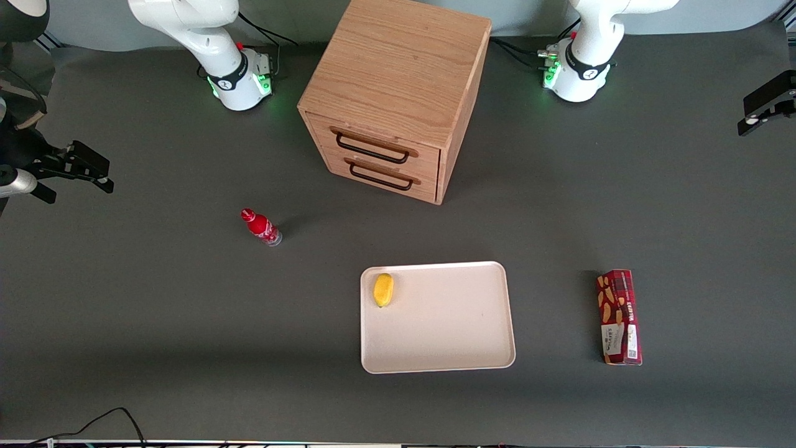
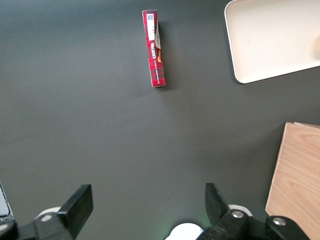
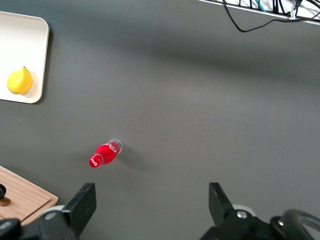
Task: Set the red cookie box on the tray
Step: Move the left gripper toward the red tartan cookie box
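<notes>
The red cookie box point(image 1: 619, 316) lies flat on the dark table, beside the tray point(image 1: 448, 330) and toward the working arm's end, with a gap between them. Its white label end points toward the front camera. The cream-white tray holds a yellow lemon point(image 1: 383, 290) in one corner. My left gripper point(image 1: 766, 106) hangs at the working arm's end of the table, farther from the front camera than the box. In the left wrist view the gripper point(image 2: 147, 205) is open and empty, well apart from the box point(image 2: 154, 48) and the tray point(image 2: 270, 40).
A wooden two-drawer cabinet point(image 1: 398, 93) stands farther from the front camera than the tray; its corner shows in the left wrist view point(image 2: 297, 175). A small red bottle point(image 1: 261, 227) lies toward the parked arm's end.
</notes>
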You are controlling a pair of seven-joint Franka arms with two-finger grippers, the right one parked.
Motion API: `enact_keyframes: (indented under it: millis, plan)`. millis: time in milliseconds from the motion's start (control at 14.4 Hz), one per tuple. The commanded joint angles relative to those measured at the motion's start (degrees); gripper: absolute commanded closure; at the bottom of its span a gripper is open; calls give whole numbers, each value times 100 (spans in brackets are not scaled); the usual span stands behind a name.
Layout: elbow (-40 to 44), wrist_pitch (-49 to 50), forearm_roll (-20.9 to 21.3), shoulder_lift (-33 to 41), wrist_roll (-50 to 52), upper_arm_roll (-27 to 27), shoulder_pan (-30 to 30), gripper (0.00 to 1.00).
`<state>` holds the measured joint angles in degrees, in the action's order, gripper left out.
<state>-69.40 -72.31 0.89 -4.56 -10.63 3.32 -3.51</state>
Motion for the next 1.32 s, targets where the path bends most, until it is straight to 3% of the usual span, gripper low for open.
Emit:
enact_keyframes:
  millis: [0,278,486,625,1250]
  plan:
    - [-100,41,-62,121,-385,107,-1,0]
    - [-214,-63,-19,16,-757,108,43,0]
    - [-92,-396,-80,-631,-625,99,17,0]
    - [-126,-1071,-1,-1159,-91,73,-53,0]
    - [-222,-4446,-80,-3787,404,46,-62,0]
